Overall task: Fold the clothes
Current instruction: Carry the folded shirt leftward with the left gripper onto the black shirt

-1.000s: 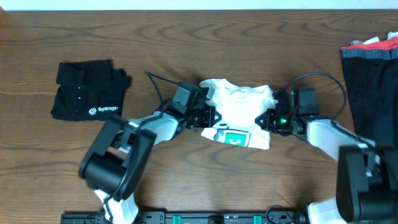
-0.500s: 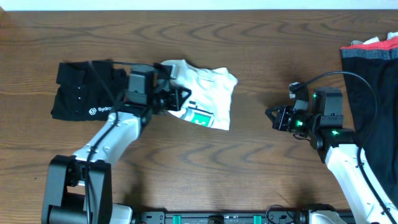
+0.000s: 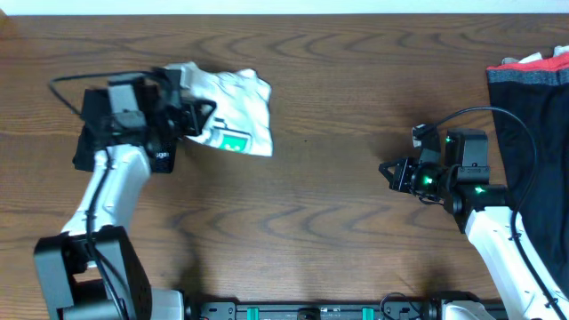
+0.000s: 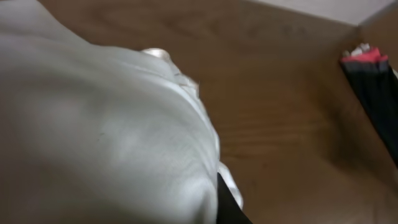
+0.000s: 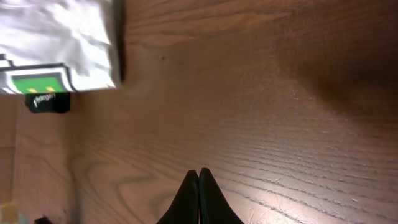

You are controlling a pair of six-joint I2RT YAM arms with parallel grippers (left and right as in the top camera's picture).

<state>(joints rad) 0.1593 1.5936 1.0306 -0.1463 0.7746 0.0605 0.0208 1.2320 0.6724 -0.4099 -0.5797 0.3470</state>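
Observation:
The white T-shirt [image 3: 233, 96] is folded into a bundle at the table's upper left, its green-and-white logo patch [image 3: 235, 141] facing up. My left gripper [image 3: 190, 118] is shut on the bundle's left edge. In the left wrist view white fabric [image 4: 106, 124] fills most of the frame, and only one black fingertip [image 4: 227, 204] shows. My right gripper [image 3: 391, 173] is far off at the right, shut on nothing, its fingers [image 5: 192, 190] pressed together low over bare wood. The right wrist view catches the T-shirt [image 5: 56, 34] in its top left corner.
A black folded shirt [image 3: 98, 149] with white lettering lies under my left arm, just left of the white bundle. A pile of dark clothes [image 3: 533, 116] with red and white trim sits at the table's right edge, also seen as dark clothes [image 4: 376, 87] in the left wrist view.
My left gripper has carried the white T-shirt from the table's centre leftwards to beside the black shirt. My right gripper let go of it and rose a little.

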